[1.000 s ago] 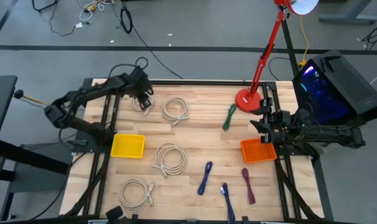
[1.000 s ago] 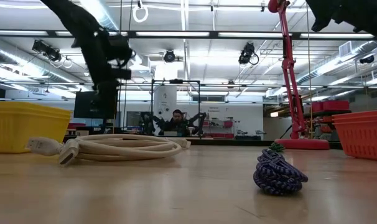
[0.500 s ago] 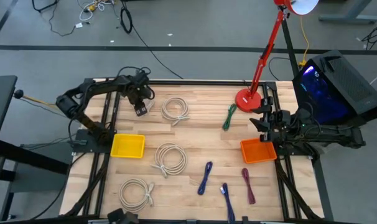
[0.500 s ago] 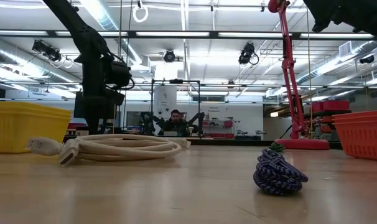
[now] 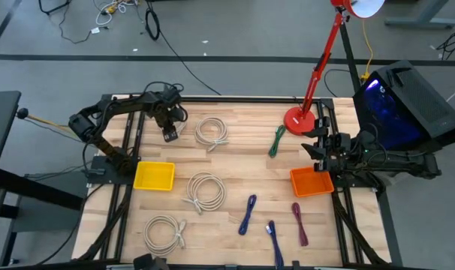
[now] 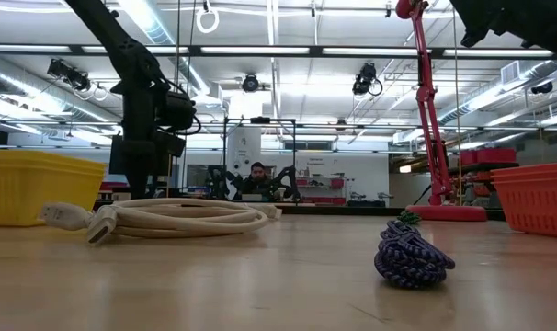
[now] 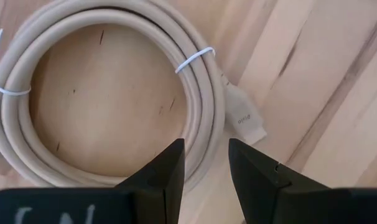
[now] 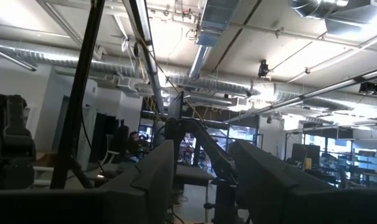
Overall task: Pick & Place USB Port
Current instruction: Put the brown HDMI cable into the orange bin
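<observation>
At the table's far left we see the left gripper [image 5: 170, 133] poised over a beige coiled cable [image 7: 107, 93], its fingers [image 7: 167, 171] a narrow gap apart and holding nothing. Far right, the right gripper [image 5: 318, 146] waits partly open above the orange bin [image 5: 311, 181].

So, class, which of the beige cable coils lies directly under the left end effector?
The far-left coil, beneath the left end effector; the other beige coils lie uncovered.

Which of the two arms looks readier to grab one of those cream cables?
Probably the left. Its gripper hangs open right over a coiled cream cable. The right gripper waits over by the orange bin.
</observation>
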